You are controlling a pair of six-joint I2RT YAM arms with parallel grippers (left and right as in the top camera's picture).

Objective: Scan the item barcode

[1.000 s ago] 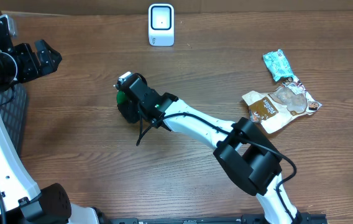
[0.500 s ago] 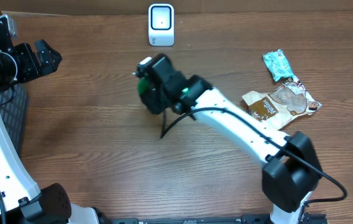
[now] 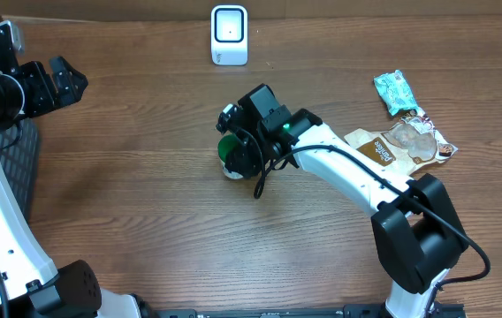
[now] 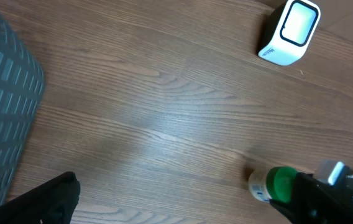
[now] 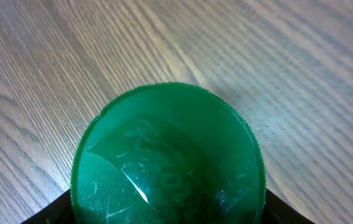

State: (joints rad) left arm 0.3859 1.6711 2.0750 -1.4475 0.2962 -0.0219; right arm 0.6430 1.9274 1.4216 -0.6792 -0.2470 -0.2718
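The item is a white bottle with a green cap (image 3: pixel 230 152), near the table's middle. My right gripper (image 3: pixel 240 148) is shut on it. In the right wrist view the green cap (image 5: pixel 167 155) fills the space between the black fingers (image 5: pixel 49 214), just above the wood. No barcode faces any camera. The white scanner (image 3: pixel 229 35) stands at the back edge, a good way beyond the bottle. The left wrist view shows the bottle (image 4: pixel 275 185) at bottom right and the scanner (image 4: pixel 290 32) at top right. My left gripper (image 3: pixel 52 84) hangs open and empty at the far left.
Two snack packs lie at the right: a teal wrapper (image 3: pixel 395 92) and a brown pouch (image 3: pixel 399 150). A dark ribbed basket (image 3: pixel 17 159) sits at the left edge; in the left wrist view the basket (image 4: pixel 2 124) is grey.
My right gripper has carried the bottle rightward from left of centre to the middle of the table. The left arm has not moved.
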